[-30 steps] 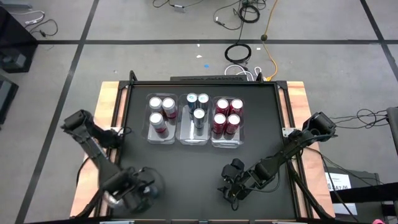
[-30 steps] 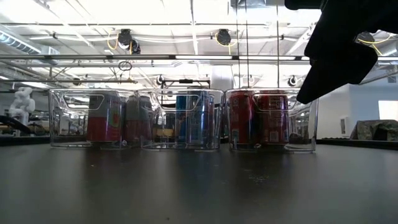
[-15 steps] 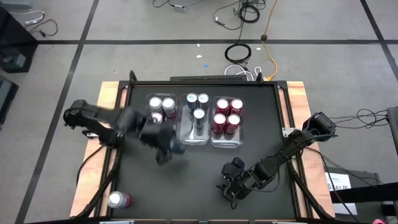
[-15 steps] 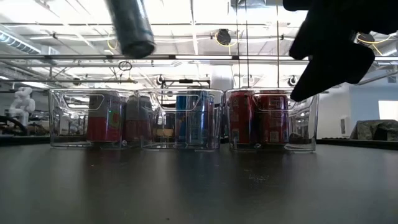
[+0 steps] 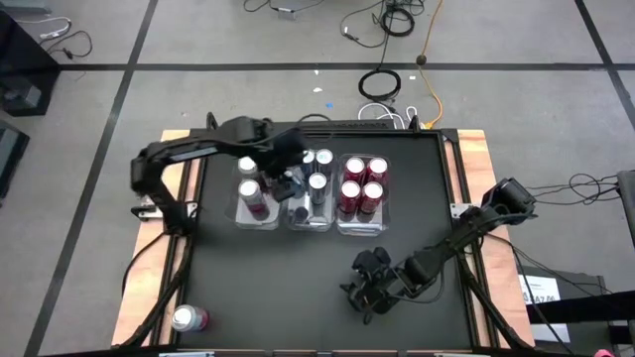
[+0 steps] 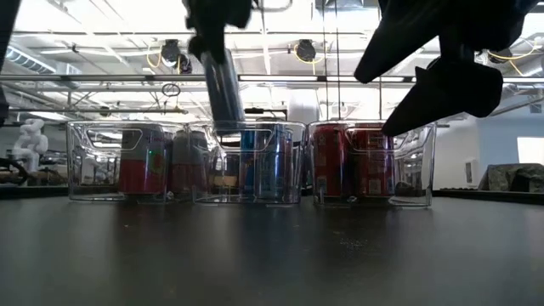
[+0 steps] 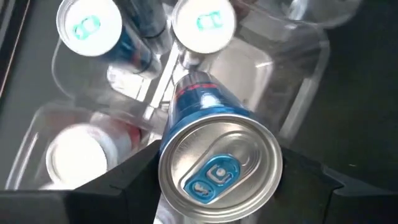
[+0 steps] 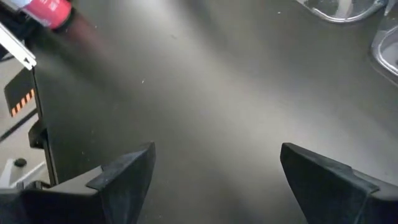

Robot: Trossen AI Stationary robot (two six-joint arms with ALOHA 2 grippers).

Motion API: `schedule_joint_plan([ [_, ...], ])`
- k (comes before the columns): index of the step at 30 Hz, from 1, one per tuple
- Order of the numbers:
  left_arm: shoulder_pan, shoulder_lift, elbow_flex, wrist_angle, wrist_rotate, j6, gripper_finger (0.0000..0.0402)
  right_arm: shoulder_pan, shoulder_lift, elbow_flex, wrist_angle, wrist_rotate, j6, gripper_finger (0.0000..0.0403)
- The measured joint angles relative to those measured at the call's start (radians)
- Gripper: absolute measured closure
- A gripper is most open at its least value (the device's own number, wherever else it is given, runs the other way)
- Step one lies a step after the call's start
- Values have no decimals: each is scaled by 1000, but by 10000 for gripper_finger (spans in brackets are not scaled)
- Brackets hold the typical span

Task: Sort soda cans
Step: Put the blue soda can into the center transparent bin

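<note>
My left gripper point(image 5: 289, 182) hangs over the clear bins at the table's far side, shut on a silver-blue soda can point(image 7: 219, 165). In the low view the can point(image 6: 223, 85) tilts above the middle bin point(image 5: 301, 220), which holds three silver-blue cans point(image 5: 317, 180). The left bin point(image 5: 241, 216) holds pinkish-red cans point(image 5: 248, 188). The right bin point(image 5: 361, 228) holds several maroon cans point(image 5: 350, 189). One red can point(image 5: 188, 317) stands upright at the table's near left corner. My right gripper point(image 5: 360, 293) is open and empty above the near right of the table. My left gripper pinches the silver-blue can by its side walls just below the silver top point(image 7: 168, 155), one finger point(image 7: 118, 183) on each side. The fingers come from above, slanting down, and lie along the can. The can hangs tilted, bottom end down point(image 6: 235, 119), at the middle bin's rim.
The black table top point(image 5: 298, 278) lies bare between the bins and the near edge. My right arm slants in from the right edge point(image 5: 466, 233). The lone red can also shows in the right wrist view point(image 8: 46, 9). Cables lie on the floor beyond the far edge.
My left gripper has risen from the near left corner and swung toward the far edge, carrying the silver-blue can to just above the middle bin. The red can has stayed standing at the near left corner.
</note>
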Motion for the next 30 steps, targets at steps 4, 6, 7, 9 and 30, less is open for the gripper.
schedule_joint_plan([
  [4, 54, 91, 0, -3, 2, 80, 143, -10, 0, 0, -2, 0, 31, 64],
  [6, 75, 135, -1, 0, 1, 112, 143, -12, 0, 0, -4, 0, 45, 64],
  [7, 84, 155, -1, 2, 1, 128, 143, -13, 0, 0, -4, 1, 47, 64],
  [9, 99, 192, -2, 17, 2, 147, 143, -13, 0, 0, -4, 1, 51, 64],
  [30, 115, 241, -2, 131, -6, 130, 143, -12, 0, 0, -7, 0, 68, 64],
])
